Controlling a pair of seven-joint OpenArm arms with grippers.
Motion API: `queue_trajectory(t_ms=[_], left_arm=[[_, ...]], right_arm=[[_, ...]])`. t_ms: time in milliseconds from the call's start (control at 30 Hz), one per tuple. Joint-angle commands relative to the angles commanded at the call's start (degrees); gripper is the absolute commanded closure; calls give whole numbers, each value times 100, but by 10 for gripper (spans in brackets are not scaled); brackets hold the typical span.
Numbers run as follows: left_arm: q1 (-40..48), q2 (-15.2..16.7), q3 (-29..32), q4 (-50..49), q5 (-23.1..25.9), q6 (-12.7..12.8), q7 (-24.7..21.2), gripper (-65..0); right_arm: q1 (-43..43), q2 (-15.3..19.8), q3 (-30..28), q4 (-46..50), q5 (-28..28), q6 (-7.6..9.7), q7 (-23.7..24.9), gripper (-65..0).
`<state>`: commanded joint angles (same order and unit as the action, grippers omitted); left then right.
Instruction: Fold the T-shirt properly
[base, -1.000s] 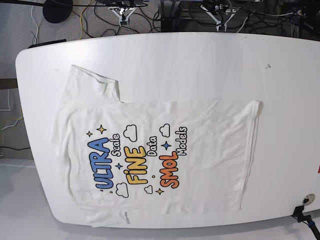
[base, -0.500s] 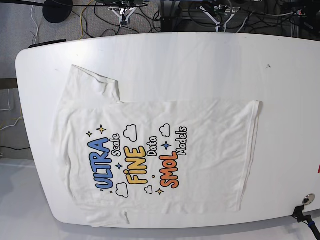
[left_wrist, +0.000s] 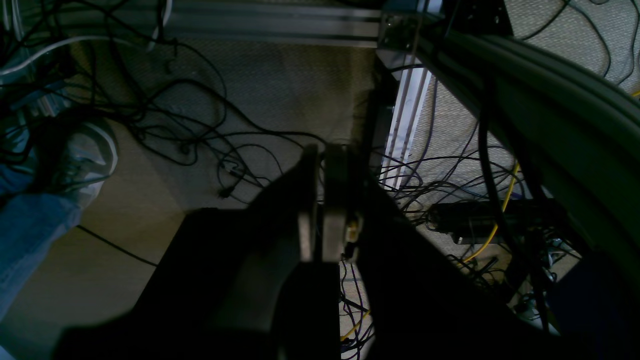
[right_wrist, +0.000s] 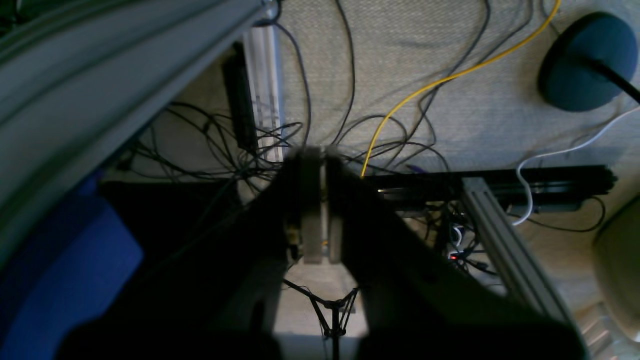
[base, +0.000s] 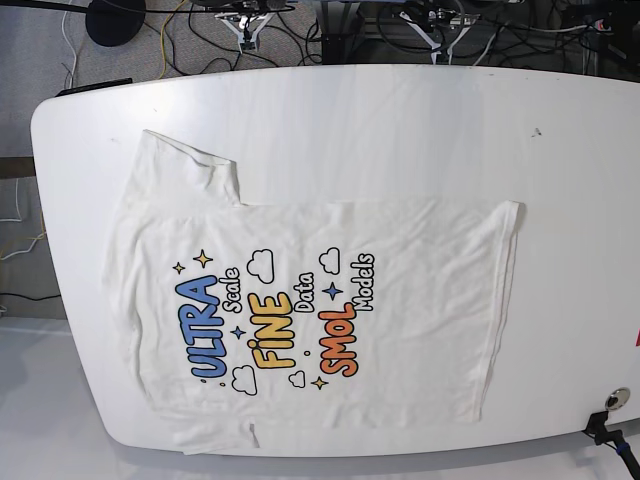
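Note:
The white T-shirt (base: 300, 300) lies flat and print-up on the white table (base: 420, 130), spread over its left and middle part. Its collar end points left and its hem (base: 503, 300) runs down the right side. One sleeve (base: 190, 165) sticks out toward the far edge, and the near sleeve reaches the table's front edge. Both arms' grippers show at the top edge of the base view. In the left wrist view my left gripper (left_wrist: 320, 200) is shut and empty, hanging over the floor. My right gripper (right_wrist: 320, 200) is likewise shut on nothing above the floor.
Both wrist views look down on carpet with tangled cables (left_wrist: 210, 135), aluminium frame rails (right_wrist: 260, 85) and a yellow cable (right_wrist: 425, 85). A dark round stand base (right_wrist: 585, 60) sits at the right. A person's jeans and shoe (left_wrist: 60, 170) show at the left.

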<state>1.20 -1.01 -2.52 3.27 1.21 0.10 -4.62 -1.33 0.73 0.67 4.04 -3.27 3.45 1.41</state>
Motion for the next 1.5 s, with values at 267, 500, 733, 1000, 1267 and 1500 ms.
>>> queue_trajectory(t_ms=[267,500,733,1000,1267,1500], left_arm=[[-24,-45,-15,-22,52,24,-32,0],[-11,-34,-38,-9,37,42,-23,0],[5,-30,-23,-15,40,34,-42,0],[26,-47,-4,-22,23,37,-48,0],[45,-78,15,5,24,34,-156,0],[148,-123,8,-26,55,30,-276,0]], right_arm=[[35,13,-37,15,-20,34,136,0],[67,22,-32,48,-10,32,130,0],[31,30,-19,31,-22,48,252,0],[36,29,-44,48,-15,29,210,0],[76,31,-76,100,-1,46,246,-3],[22,60,-83,129,-10,6,232,0]])
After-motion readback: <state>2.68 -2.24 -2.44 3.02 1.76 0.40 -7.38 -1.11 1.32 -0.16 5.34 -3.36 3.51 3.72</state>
